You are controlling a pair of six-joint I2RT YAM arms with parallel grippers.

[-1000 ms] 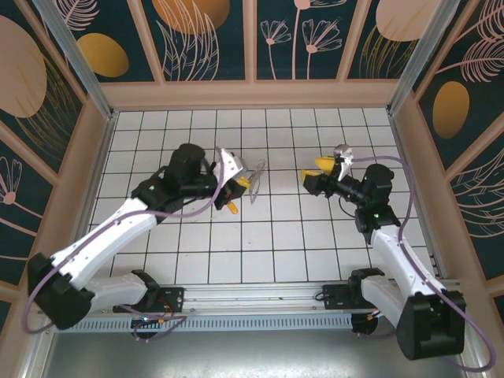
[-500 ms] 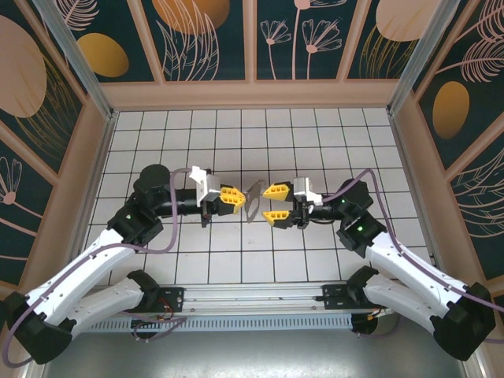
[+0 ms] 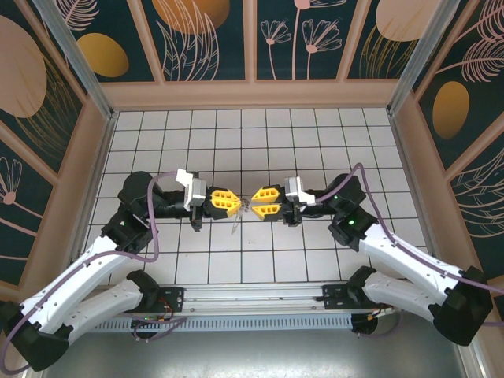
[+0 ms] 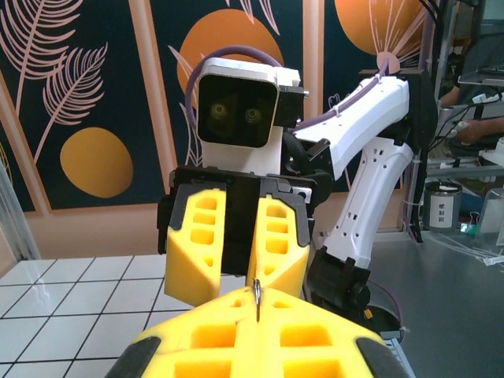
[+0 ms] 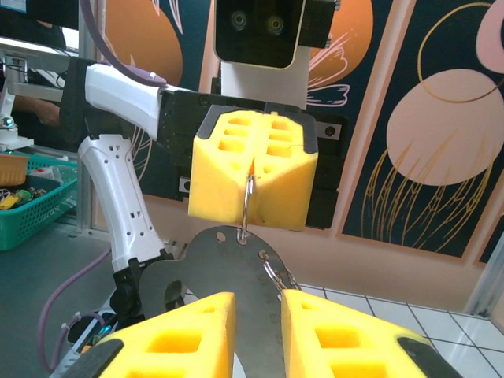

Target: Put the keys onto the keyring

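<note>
**Change:** A second ago the arms are well apart with their wrists turned away. Half a second ago they face each other across a gap. Now the left gripper [image 3: 223, 201] and right gripper [image 3: 265, 202] are nose to nose over the middle of the table, tips nearly touching.

**Left gripper:** Fingers pressed together, with the thin wire keyring [image 5: 246, 200] pinched in the seam and hanging down.

**Right gripper:** Fingers narrower than their earlier spread, leaving a slim gap. The flat grey key [image 5: 236, 264] is just beyond their tips, raised off the table.

**Relation:** The ring wire meets the small hole at the key's top edge. Whether it has passed through cannot be told.

**Reading:** The threading step is in hand and probably not yet complete.

**Surface:** White tiled table [image 3: 315, 134] with dark grid lines and a metal rail [image 3: 252, 295] at the near edge.

**Room:** Tan-framed wall panels [image 3: 209, 39] on the left, far and right sides, dark teal with orange discs and pale leaf drawings.
</note>
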